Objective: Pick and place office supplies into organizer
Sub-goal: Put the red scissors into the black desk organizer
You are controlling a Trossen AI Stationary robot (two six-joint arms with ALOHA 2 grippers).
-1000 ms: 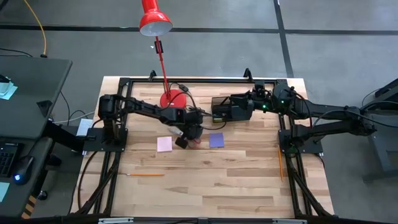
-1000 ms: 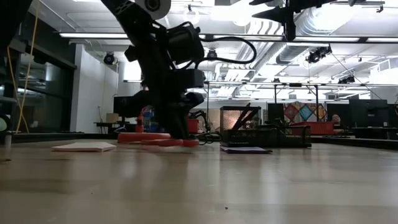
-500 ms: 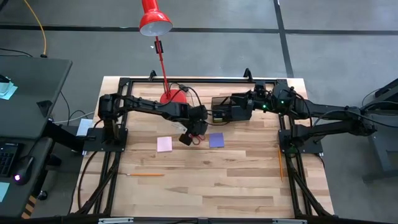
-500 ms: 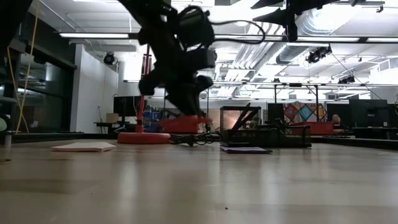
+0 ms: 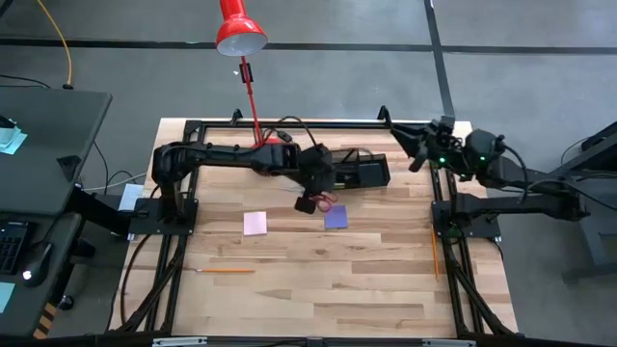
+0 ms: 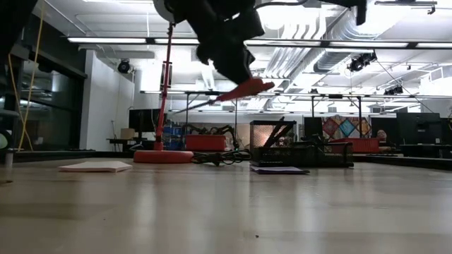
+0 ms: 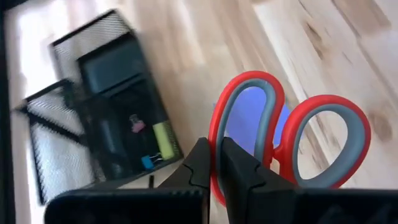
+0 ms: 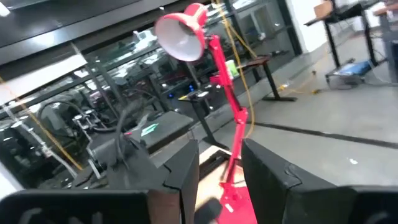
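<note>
Left gripper [image 7: 214,163] clamps scissors [image 7: 292,143] — aloft beside organizer [image 7: 106,112].

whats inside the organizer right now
In the left wrist view the organizer holds a yellow piece, a pink clip and a blue clip. Its other compartments are too dark to tell.

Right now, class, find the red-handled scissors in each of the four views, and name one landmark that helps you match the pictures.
High view: the scissors hang below the left gripper, just in front of the organizer.
Low view: scissors lifted above the table, upper centre.
Left wrist view: scissors' handles fill the centre-right, clamped between the fingers.
Right wrist view: not in it.
Shared landmark: the organizer, also seen in the low and left wrist views.
</note>
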